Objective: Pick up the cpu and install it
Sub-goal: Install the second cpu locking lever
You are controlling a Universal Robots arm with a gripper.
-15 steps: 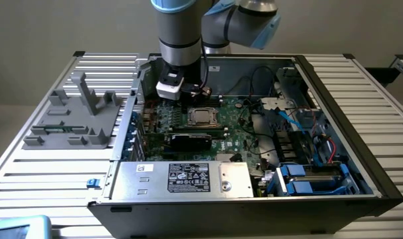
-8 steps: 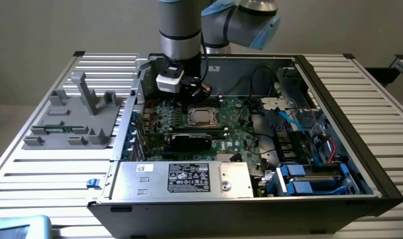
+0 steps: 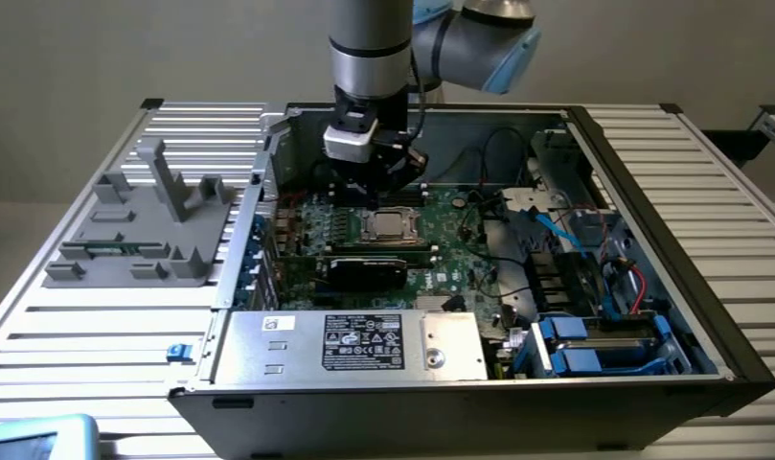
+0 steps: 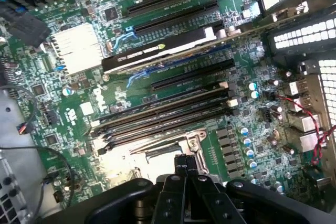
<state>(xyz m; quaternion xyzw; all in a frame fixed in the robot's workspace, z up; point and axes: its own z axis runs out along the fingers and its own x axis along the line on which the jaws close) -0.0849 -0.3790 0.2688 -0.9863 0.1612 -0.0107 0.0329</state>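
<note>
The cpu (image 3: 389, 226) shows as a small shiny silver square lying flat in the metal-framed socket (image 3: 365, 231) on the green motherboard inside the open computer case. My gripper (image 3: 391, 198) hangs just above and slightly behind it. Seen from the wrist, the gripper (image 4: 186, 163) has its black fingers pressed together with nothing visible between them. The bright metal socket frame (image 4: 128, 161) lies just beyond the tips. The chip's top is hard to make out in the wrist view.
A black expansion card (image 3: 368, 268) (image 4: 157, 51) and memory slots (image 4: 163, 114) lie close beside the socket. A power supply (image 3: 349, 345) fills the case front; cables and blue drive caddies (image 3: 592, 345) crowd the exterior view's right. A grey fixture block (image 3: 145, 240) stands outside on the slatted table.
</note>
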